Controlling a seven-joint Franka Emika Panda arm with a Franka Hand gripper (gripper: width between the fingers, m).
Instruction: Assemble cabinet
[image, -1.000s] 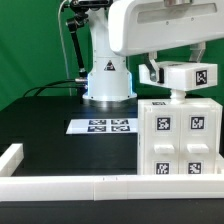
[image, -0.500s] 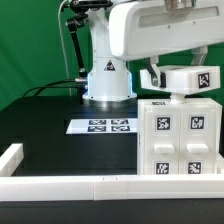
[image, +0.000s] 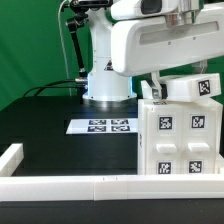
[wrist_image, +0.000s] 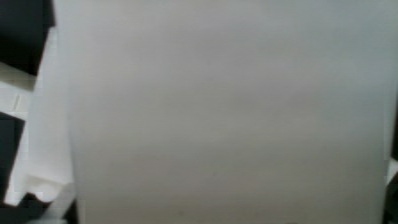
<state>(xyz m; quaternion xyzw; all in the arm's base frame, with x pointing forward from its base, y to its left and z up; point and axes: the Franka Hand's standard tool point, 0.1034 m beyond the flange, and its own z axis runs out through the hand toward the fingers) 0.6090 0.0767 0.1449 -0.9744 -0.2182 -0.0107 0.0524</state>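
The cabinet (image: 180, 140), a large white box with several square tags on its front, stands on the black table at the exterior view's right. A small white tagged block (image: 195, 88) lies tilted right on top of the cabinet. My gripper (image: 160, 86) straddles the block and looks shut on it, though the block hides the far finger's tip. In the wrist view a flat white surface (wrist_image: 214, 110) fills almost the whole frame and the jaws do not show.
The marker board (image: 100, 126) lies flat mid-table. A low white border rail (image: 70, 186) runs along the front edge and turns up at the left corner (image: 12, 155). The arm's base (image: 108, 82) stands behind the board, before a green backdrop.
The arm has come down and forward, and now covers more of the exterior view. The white block has moved down in my grip, shifted slightly right and tilted onto the cabinet's top.
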